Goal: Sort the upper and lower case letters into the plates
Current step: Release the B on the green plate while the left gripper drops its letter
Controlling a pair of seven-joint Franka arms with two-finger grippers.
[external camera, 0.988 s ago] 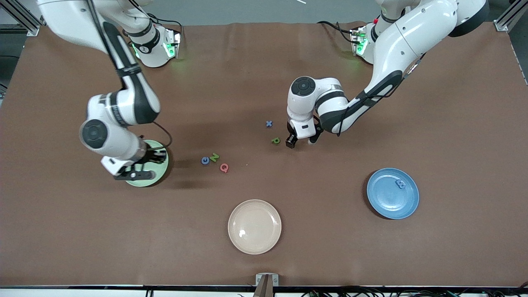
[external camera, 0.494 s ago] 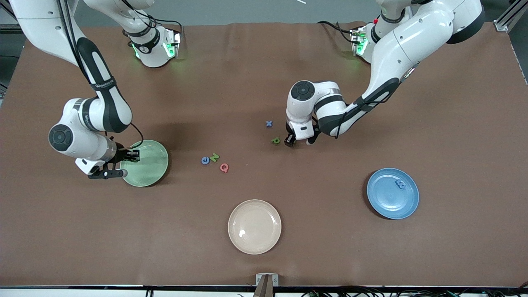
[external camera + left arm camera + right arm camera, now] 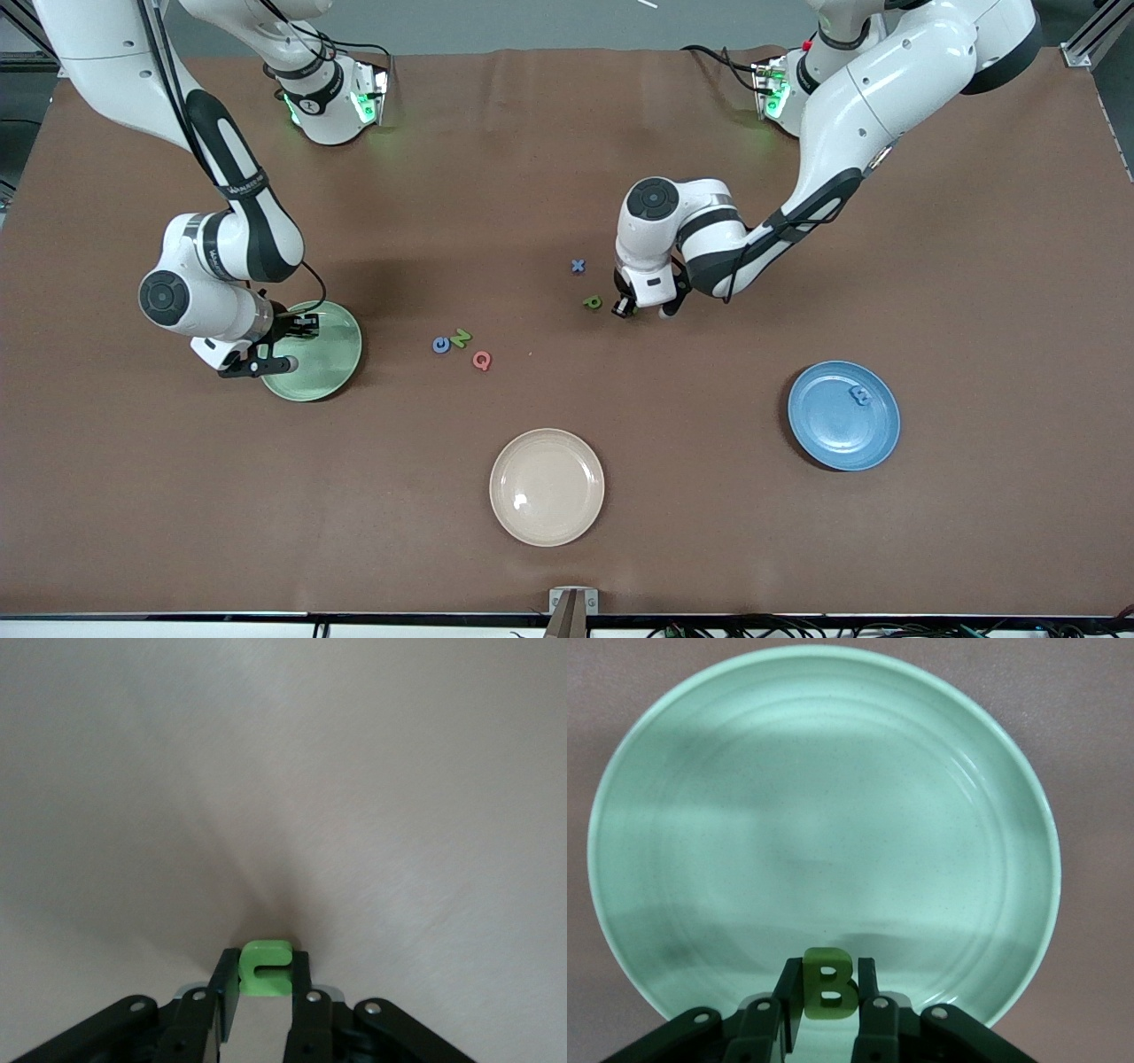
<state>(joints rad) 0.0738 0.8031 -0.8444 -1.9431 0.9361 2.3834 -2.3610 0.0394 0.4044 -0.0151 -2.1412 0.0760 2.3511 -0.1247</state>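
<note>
The right tool (image 3: 824, 1005) grips a green B (image 3: 827, 984) over the green plate's (image 3: 341, 359) rim; released early, it could bounce onto the surface (image 3: 567, 159); the left tool (image 3: 259, 1005) pinches a small green letter (image 3: 264, 966); a weak grip might drop it.

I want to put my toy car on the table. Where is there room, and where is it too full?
Bare cloth lies between the cream plate and the blue plate, and between the cream plate and the green plate. It is crowded mid-table: letters c, N, Q, x, and the left tool shut on a green letter. The right tool, holding B, hovers over the green plate.
</note>
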